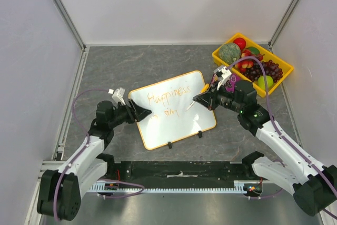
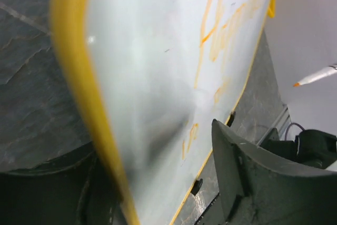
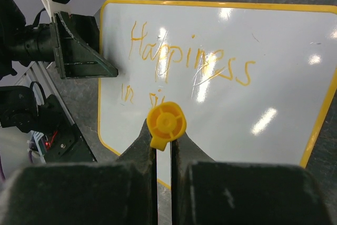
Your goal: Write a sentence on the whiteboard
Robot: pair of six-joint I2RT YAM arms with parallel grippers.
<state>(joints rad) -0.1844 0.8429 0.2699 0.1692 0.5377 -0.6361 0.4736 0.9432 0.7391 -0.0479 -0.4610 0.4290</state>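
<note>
The whiteboard point(image 1: 181, 127) lies at an angle on the grey table, with two black clips point(image 1: 169, 144) on its near edge. The orange sentence point(image 1: 168, 94) reads "Happiness" with "in si" below it. It also shows in the right wrist view point(image 3: 189, 64). My right gripper point(image 1: 202, 99) is shut on an orange marker point(image 1: 190, 106) whose tip is just above the second line; its yellow end cap point(image 3: 166, 124) sits between the fingertips. My left gripper point(image 1: 141, 111) is open around the board's left edge point(image 2: 79, 77), one finger point(image 2: 247, 172) over the white surface.
A yellow tray point(image 1: 224, 44) at the back right holds fruit, among them dark grapes point(image 1: 267, 69) and a green squash point(image 1: 230, 52). White walls close in the table on three sides. A black rail point(image 1: 179, 172) runs along the near edge.
</note>
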